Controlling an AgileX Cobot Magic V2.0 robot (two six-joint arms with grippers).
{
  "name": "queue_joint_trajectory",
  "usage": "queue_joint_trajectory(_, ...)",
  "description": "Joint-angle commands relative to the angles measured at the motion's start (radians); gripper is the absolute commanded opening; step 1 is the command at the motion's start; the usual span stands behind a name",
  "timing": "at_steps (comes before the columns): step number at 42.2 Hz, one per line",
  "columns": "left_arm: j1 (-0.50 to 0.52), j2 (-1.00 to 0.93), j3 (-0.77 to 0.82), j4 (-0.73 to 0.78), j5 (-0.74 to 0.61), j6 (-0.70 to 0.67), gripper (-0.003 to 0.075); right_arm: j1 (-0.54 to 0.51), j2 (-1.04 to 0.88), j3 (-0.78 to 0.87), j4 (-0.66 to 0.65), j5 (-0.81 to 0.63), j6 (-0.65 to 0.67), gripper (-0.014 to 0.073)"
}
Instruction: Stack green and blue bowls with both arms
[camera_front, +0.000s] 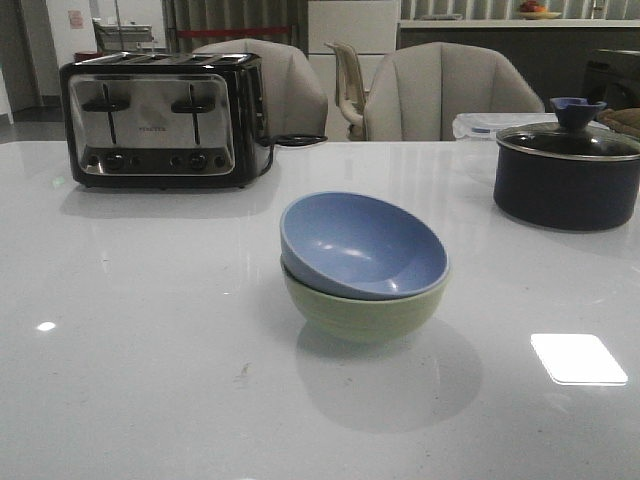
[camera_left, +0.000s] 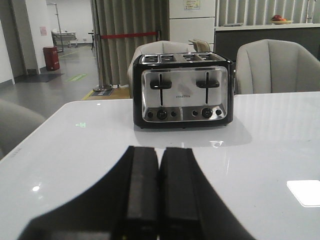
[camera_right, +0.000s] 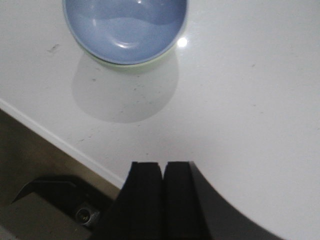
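two bowls sit nested near the middle of the white table (camera_front: 150, 330): the blue bowl (camera_front: 362, 246) rests inside the green bowl (camera_front: 362, 312), tipped a little so its rim rides higher on the left side in the front view. the stack stands alone, with neither arm showing in that view. behind it to the left stands a black and chrome toaster (camera_front: 165, 120), and to the right, well apart, a dark lidded pot (camera_front: 567, 172). grey chairs (camera_front: 450, 92) line the far edge of the table.

from the left wrist, the left gripper (camera_left: 159, 192) has its fingers pressed together with nothing between them, facing the toaster across bare tabletop. from the right wrist, the right gripper (camera_right: 163, 197) is likewise closed on nothing, hanging near the table's edge and well apart from the stack, where only a thin sliver of green peeks from under the blue.
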Motion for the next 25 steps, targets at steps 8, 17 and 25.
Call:
queue_joint_trajectory(8,-0.007,-0.021,0.021,0.0,-0.091,-0.007,0.01,-0.214,-0.366,0.242,-0.058,-0.366,-0.012,0.0042)
queue_joint_trajectory(17,-0.007,-0.021,0.021,0.0,-0.091,-0.007,0.01,-0.346,-0.676,0.489,-0.058,-0.559,-0.012,0.0042)
queue_joint_trajectory(25,-0.007,-0.021,0.021,0.0,-0.091,-0.007,0.01,-0.387,-0.843,0.626,-0.058,-0.603,-0.012,0.0042)
